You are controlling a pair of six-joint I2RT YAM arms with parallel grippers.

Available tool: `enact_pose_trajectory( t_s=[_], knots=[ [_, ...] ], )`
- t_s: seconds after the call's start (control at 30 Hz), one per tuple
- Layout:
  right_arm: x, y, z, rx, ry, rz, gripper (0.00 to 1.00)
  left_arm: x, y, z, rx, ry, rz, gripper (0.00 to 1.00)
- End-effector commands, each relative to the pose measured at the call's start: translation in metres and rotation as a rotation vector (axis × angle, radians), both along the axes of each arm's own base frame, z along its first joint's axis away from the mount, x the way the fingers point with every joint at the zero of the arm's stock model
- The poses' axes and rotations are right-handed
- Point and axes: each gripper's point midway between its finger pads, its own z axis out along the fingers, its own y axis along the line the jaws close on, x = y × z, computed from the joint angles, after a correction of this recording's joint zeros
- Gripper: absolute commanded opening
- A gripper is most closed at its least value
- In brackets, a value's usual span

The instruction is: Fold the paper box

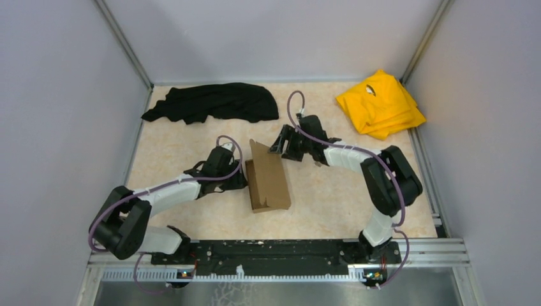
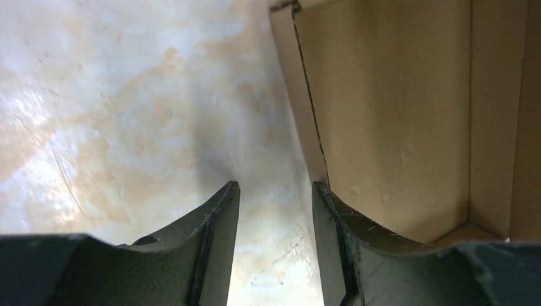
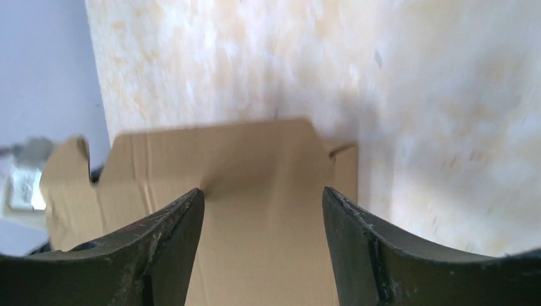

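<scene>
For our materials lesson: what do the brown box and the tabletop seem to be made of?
The paper box: matte brown cardboard, shown by creased folds and cut flap edges. The tabletop: smooth, faintly glossy, mottled beige; perhaps laminate or stone-look sheet, unclear which.

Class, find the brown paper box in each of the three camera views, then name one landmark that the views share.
Top external: the paper box sits mid-picture on the tabletop, partly folded.
Left wrist: the paper box fills the upper right, its inside showing.
Right wrist: the paper box lies across the lower centre and left.
Shared landmark: the mottled beige tabletop, visible in all three views.
</scene>
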Motion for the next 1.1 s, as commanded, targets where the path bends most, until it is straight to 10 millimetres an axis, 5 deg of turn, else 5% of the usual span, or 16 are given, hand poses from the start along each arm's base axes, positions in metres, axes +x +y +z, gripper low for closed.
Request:
enact_pose_trajectory(
  t_s=[0.0,0.1,0.2,0.53,0.7,1.07],
  knots=[
    [0.055,0.003,0.049,0.092,-0.133,0.054,0.66,-0.017,0.001,-0.001,0.002,0.014,0.027,0.52],
    [0.070,-0.019,0.073,0.023,-0.184,0.045,0.65,-0.019,0.001,0.005,-0.012,-0.002,0.032,0.53],
    [0.062,-0.046,0.084,-0.134,-0.210,0.043,0.65,-0.016,0.000,0.011,-0.013,-0.018,0.032,0.53],
    [-0.057,-0.146,0.057,-0.370,-0.186,-0.086,0.65,-0.026,-0.033,0.010,-0.043,-0.009,-0.051,0.53],
    [-0.099,-0.164,0.048,-0.345,-0.161,-0.124,0.65,-0.043,-0.050,0.005,-0.064,-0.004,-0.084,0.53],
    [-0.110,-0.173,0.013,-0.297,-0.080,-0.266,0.64,-0.051,-0.122,0.007,-0.063,-0.019,-0.192,0.53]
  ],
)
